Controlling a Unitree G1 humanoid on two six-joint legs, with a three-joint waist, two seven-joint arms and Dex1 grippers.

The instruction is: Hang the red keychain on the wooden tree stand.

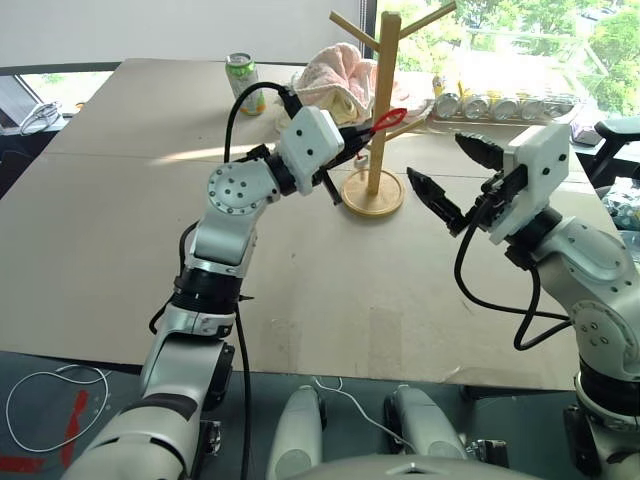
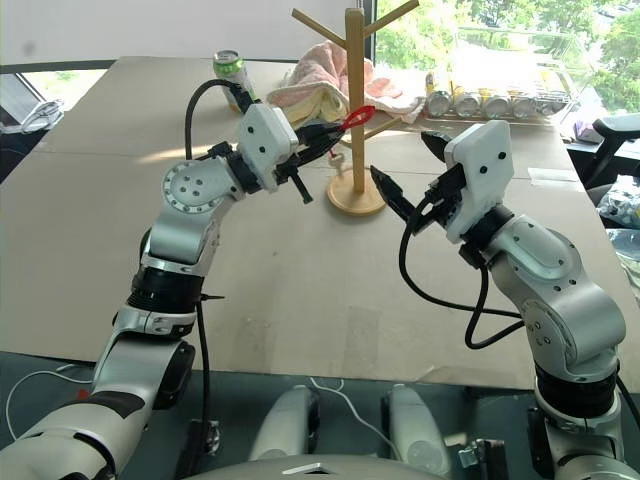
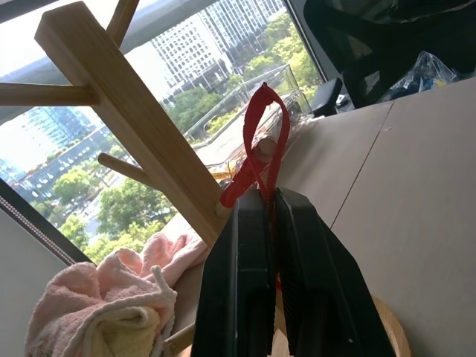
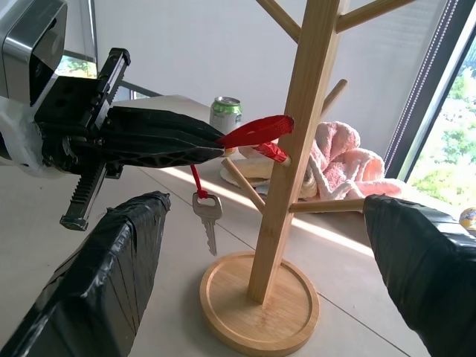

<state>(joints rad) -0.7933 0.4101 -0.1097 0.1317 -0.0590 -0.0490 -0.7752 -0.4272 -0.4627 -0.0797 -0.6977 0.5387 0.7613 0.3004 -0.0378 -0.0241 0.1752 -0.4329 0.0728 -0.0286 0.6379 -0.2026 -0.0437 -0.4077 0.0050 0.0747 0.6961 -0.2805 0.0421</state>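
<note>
the left gripper (image 4: 216,141) has its fingers pressed together, pinching the red keychain (image 4: 256,130) by its strap. the strap's loop reaches out from the fingertips to the wooden tree stand (image 1: 378,110), and in the left wrist view the loop sits around the tip of a short peg beside the post. the small silver key (image 4: 207,216) hangs below the left fingers, above the tabletop (image 1: 330,290) and just beside the stand's round disc base. the stand rests upright on the tabletop. the right gripper (image 1: 450,175) hovers near the stand on its other side, its fingers spread wide and holding nothing. behind the stand lie a pink towel (image 1: 335,80) and a green soda can (image 1: 243,78), with a row of cans (image 1: 490,105) further along by the window.
</note>
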